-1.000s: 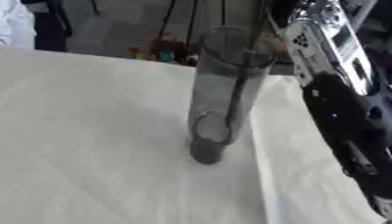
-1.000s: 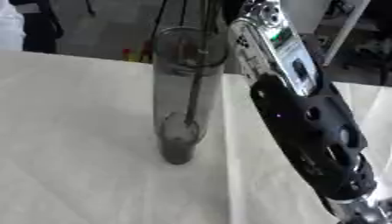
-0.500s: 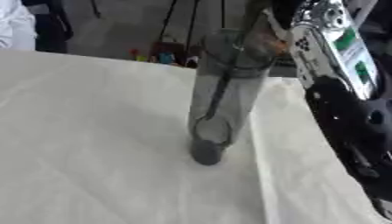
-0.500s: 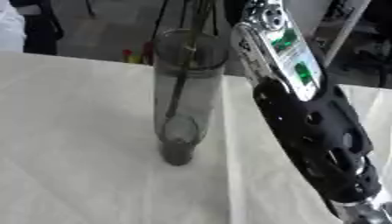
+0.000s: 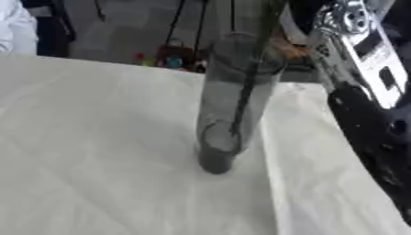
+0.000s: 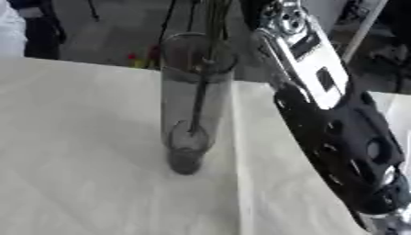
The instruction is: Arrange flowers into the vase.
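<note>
At the far left edge a person in a white sleeve (image 5: 16, 27) stands back from the table, touching nothing. Below and across most of the view runs one table (image 5: 88, 137) under a pale, creased cloth, with a long fold line running down it just right of the vase.

Near the middle stands one vase (image 6: 192, 101), a tall clear glass cylinder with a smoky tint, upright on the cloth with its round base resting on the fabric. Inside it I count one stem (image 6: 197, 103), thin and dark, slanting slightly and reaching down toward the bottom of the glass; its upper part rises out of the rim and leaves the top of the view, so no bloom can be seen.

Behind the vase, past the table's far edge, lies a grey floor with a few dark cables or thin legs and a small cluster of coloured bits (image 5: 164, 59), red and blue among them, too small to name.

On the right, one robot arm (image 6: 337, 137) fills that side, silver casing above and black perforated shell below, coming down beside the vase without touching the glass. Its hand is hidden at the top, so whether the fingers are spread or pinching the stem I cannot tell. The other hand does not show.
</note>
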